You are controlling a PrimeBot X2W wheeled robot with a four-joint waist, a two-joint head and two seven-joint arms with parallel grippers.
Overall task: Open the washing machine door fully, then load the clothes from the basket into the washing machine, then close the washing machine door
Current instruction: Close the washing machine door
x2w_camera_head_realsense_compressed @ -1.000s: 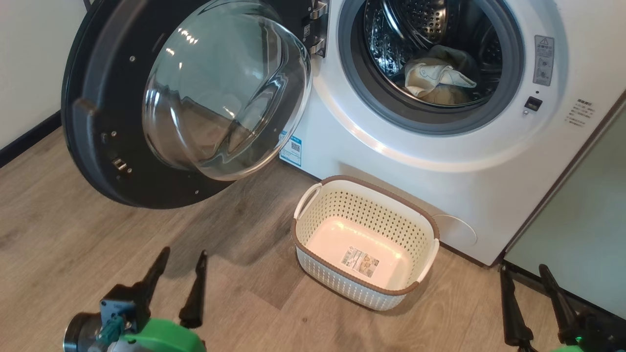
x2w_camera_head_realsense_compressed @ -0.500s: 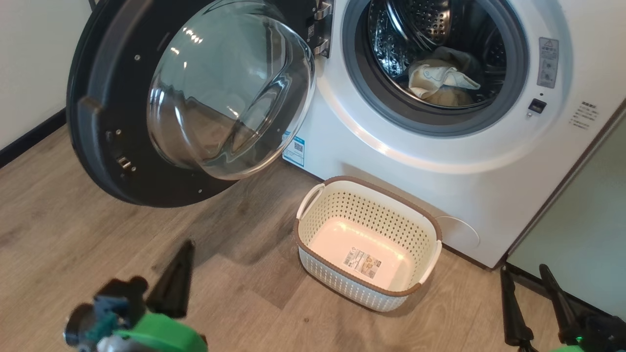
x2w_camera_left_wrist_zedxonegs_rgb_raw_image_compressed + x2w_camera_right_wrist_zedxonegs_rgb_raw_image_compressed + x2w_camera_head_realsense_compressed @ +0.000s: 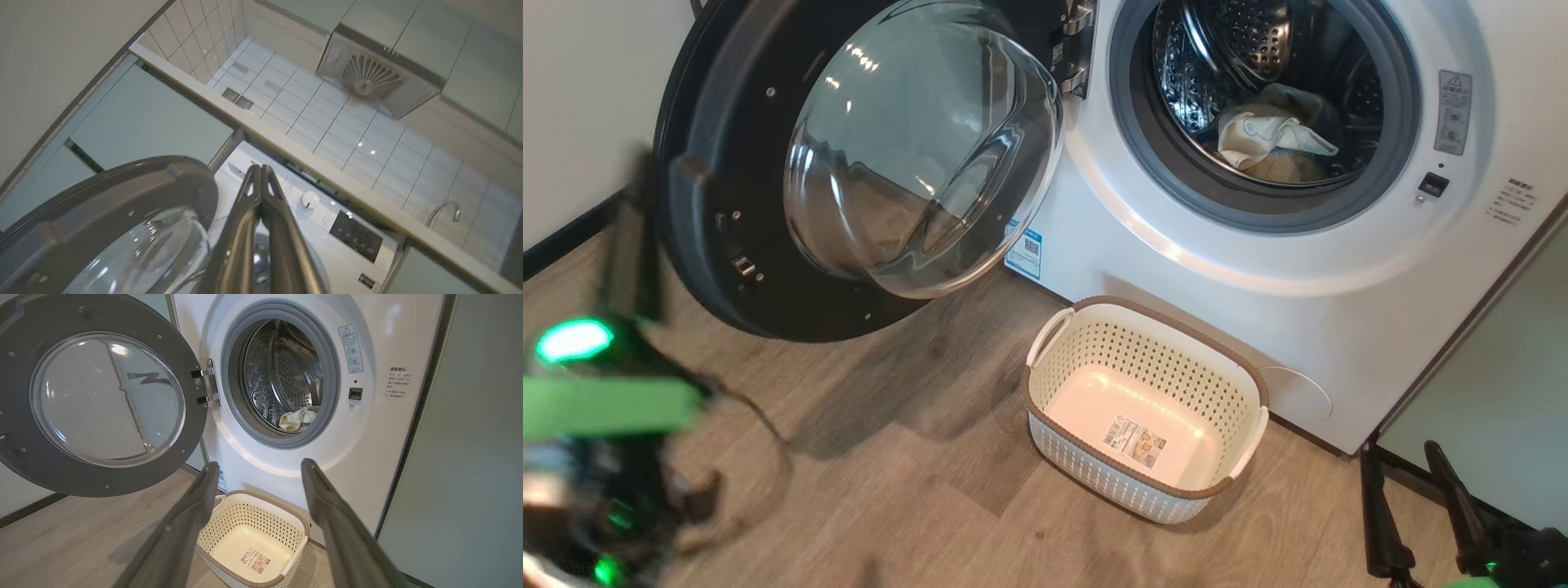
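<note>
The washing machine door [image 3: 874, 163] is standing swung wide to the left, so the round opening of the washing machine [image 3: 1201, 253] is staying free. The clothes [image 3: 1274, 139] are already lying inside the drum [image 3: 1233, 41], while the basket [image 3: 1143, 355] is sitting empty on the floor [image 3: 915, 457] just in front of the machine; loading looks finished to me. The left gripper [image 3: 260, 171] is pressing its two fingers together on nothing, I think to make one firm tip for pushing the door closed. The right gripper [image 3: 1401, 457] is waiting low at the right with its fingers spread wide and empty, away from the door's path. Compared with one second ago, the left fingers, then apart and low, have closed and are rising, blurred, beside the door's outer edge; the camera is also shifting slightly.
</note>
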